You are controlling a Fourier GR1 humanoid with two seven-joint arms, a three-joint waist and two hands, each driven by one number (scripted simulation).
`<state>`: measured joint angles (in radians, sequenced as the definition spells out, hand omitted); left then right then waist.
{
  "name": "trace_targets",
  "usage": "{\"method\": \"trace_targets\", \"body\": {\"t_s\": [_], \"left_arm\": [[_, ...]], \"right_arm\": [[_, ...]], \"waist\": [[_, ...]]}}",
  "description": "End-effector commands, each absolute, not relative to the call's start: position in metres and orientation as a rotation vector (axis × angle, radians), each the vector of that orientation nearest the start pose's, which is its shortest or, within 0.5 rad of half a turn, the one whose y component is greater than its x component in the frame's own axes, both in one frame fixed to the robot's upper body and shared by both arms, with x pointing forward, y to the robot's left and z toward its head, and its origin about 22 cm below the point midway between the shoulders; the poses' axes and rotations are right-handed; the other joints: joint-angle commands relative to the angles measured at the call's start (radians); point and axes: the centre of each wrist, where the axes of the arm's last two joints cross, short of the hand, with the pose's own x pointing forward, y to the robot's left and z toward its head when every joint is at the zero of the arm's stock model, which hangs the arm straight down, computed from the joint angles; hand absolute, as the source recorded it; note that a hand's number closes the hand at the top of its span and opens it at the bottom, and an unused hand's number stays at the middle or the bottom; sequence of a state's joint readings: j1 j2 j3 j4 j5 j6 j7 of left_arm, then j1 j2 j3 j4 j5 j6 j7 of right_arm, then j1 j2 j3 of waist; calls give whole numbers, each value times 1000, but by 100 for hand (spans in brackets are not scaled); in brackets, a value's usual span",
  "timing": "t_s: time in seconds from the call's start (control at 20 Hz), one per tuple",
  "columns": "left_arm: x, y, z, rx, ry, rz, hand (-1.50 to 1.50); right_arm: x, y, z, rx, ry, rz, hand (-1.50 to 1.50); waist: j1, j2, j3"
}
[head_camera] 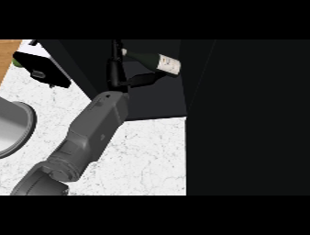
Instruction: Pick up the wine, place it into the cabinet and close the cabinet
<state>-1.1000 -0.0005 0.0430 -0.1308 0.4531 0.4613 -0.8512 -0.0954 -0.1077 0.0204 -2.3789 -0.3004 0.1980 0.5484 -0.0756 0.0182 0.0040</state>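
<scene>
Even, soft light falls on the white marble counter [144,156], which shows no hard shadows. The cabinet [252,114] at right is near-black, its details lost in darkness.

The robot hand [127,80] blends into the dark cabinet [252,114], its fingers unclear. Beyond it, the wine [159,62] neck is partly hidden.

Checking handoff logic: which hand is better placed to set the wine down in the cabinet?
Left. The left hand is open at the wine bottle inside the cabinet; the right hand is unseen.
</scene>
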Motion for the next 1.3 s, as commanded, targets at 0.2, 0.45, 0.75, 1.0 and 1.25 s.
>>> {"method": "trace_targets", "body": {"t_s": [0.2, 0.45, 0.75, 1.0, 1.25], "left_arm": [[407, 124, -18, 165, -1847, 184, -150], [401, 129, -28, 151, -1852, 168, -150], [403, 128, -25, 57, -1858, 248, -150], [400, 127, -27, 51, -1848, 267, -150], [392, 122, -31, 14, -1846, 255, -150]], "right_arm": [[167, -227, 200, 359, -1921, 337, -150], [169, -230, 200, 356, -1921, 347, -150], [144, -214, 203, 377, -1909, 324, -150], [162, -230, 206, 365, -1911, 345, -150], [163, -219, 210, 362, -1899, 362, -150]], "waist": [[18, 0, -5], [16, -5, -5], [27, -10, -6], [22, -15, -5], [22, -20, -5]]}}
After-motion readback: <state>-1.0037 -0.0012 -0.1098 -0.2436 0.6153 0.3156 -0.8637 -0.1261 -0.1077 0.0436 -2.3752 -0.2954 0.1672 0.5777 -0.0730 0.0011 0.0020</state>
